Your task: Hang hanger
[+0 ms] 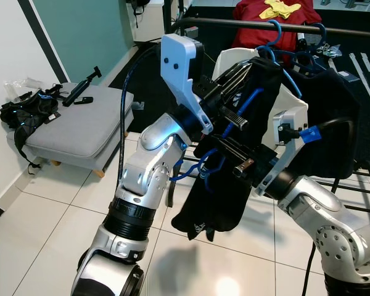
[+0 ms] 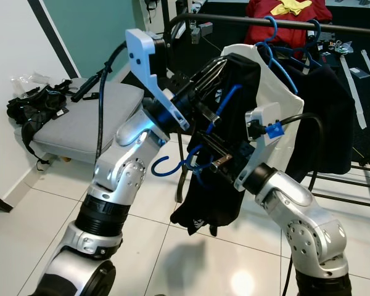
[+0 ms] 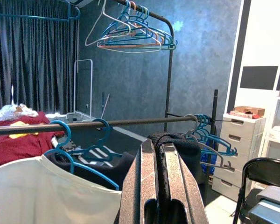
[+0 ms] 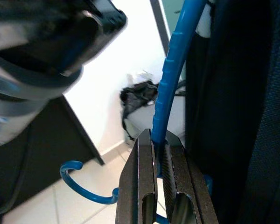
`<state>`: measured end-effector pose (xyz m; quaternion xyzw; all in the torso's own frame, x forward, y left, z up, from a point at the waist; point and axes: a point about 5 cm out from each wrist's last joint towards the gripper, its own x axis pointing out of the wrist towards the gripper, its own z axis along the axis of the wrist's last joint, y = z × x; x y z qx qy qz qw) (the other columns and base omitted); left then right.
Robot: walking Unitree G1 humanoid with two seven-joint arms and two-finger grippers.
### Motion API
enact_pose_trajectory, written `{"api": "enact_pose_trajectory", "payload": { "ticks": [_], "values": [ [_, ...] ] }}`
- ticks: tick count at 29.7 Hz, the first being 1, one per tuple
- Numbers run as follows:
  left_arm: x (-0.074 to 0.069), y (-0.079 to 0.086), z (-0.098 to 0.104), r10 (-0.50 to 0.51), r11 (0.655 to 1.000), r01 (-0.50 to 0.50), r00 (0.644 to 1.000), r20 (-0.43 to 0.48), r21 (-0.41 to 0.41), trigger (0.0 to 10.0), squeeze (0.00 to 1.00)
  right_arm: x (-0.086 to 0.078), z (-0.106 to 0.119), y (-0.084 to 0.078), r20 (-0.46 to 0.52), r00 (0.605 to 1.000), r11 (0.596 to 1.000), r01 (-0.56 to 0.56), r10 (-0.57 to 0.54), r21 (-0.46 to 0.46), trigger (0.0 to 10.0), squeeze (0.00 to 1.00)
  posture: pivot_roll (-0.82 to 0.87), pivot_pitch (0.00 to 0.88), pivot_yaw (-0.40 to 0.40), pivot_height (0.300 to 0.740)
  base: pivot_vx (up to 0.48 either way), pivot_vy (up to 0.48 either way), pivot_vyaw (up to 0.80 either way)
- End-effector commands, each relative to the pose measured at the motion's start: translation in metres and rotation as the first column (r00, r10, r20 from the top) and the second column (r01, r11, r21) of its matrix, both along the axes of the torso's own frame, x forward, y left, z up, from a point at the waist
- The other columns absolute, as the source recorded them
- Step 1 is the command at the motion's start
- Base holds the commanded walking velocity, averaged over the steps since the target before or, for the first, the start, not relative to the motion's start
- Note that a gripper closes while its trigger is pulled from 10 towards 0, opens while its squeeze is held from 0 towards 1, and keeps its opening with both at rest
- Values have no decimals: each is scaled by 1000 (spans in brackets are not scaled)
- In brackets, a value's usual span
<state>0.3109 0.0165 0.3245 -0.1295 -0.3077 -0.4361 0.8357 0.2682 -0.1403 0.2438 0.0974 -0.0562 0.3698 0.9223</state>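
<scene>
The right gripper (image 4: 159,186) clamps the blue hanger (image 4: 170,88); the left gripper (image 3: 159,186) pinches the black garment (image 1: 231,185) below the clothes rail (image 3: 84,124).

the blue plastic hanger (image 2: 225,105) carries a black garment (image 2: 219,185) and is tilted steeply, its open hook (image 2: 166,168) pointing low to the left. it sits just near the clothes rail (image 2: 265,23), not hooked on, the garment drooping toward the floor.

Head stereo downward; 2 wrist views close.
</scene>
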Motion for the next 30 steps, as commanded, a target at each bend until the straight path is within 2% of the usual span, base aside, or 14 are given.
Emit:
{"api": "enact_pose_trajectory", "payload": {
  "ticks": [1,4,6,7,9,12,13,15,16,21,22,26,27,30],
  "values": [
    [-1,1,-3,2,1000,-2,1000,3,0,7490,0,-6,4,2,24,999,999,-46,45,29,0,0,-132,174,104,740,0,0,0],
    [1,3,-4,13,1000,-13,1000,1,8,7490,0,-8,4,2,22,998,998,-61,60,34,0,0,-132,174,104,740,0,0,0],
    [18,21,-4,121,992,-122,993,13,38,7137,0,-33,-15,-1,-67,979,979,-197,193,-56,0,0,-141,174,103,740,0,0,0],
    [18,21,-4,121,992,-122,993,13,38,7137,0,-33,-15,-1,-67,979,979,-197,193,-56,0,0,-141,174,103,740,0,0,0],
    [31,40,2,207,977,-209,978,28,46,7059,0,-53,-35,-8,-189,949,951,-281,254,-130,0,0,-144,175,103,740,0,0,0],
    [31,40,2,207,977,-209,978,28,46,7059,0,-53,-35,-8,-189,949,951,-281,254,-130,0,0,-144,175,103,740,0,0,0],
    [36,49,7,240,969,-242,970,38,43,7059,0,-59,-44,-14,-245,941,946,-278,233,-165,0,0,-149,176,104,740,0,0,0],
    [36,49,7,240,969,-242,970,38,43,7059,0,-59,-44,-14,-245,941,946,-278,233,-165,0,0,-149,176,104,740,0,0,0],
    [41,58,15,272,961,-274,961,58,36,7216,0,-63,-57,-25,-315,934,949,-239,166,-208,0,0,-155,177,111,740,0,0,0],
    [42,63,22,287,957,-289,955,73,26,7333,0,-66,-67,-34,-370,923,945,-208,104,-253,0,0,-157,178,118,740,0,0,0],
    [40,61,27,273,961,-276,958,91,18,7333,0,-69,-78,-37,-417,907,933,-202,63,-299,0,0,-155,181,121,740,0,0,0],
    [36,56,31,248,968,-251,963,106,12,7490,0,-70,-86,-40,-458,888,921,-198,24,-336,0,0,-155,181,121,740,0,0,0],
    [24,44,34,158,987,-160,979,131,-1,7804,0,-61,-98,-52,-490,864,914,-101,-114,-392,0,0,-148,184,117,740,0,0,0],
    [21,41,34,127,992,-127,982,140,-5,7804,0,-56,-100,-59,-487,856,911,-50,-172,-409,0,0,-148,184,117,740,0,0,0]
  ]
}}
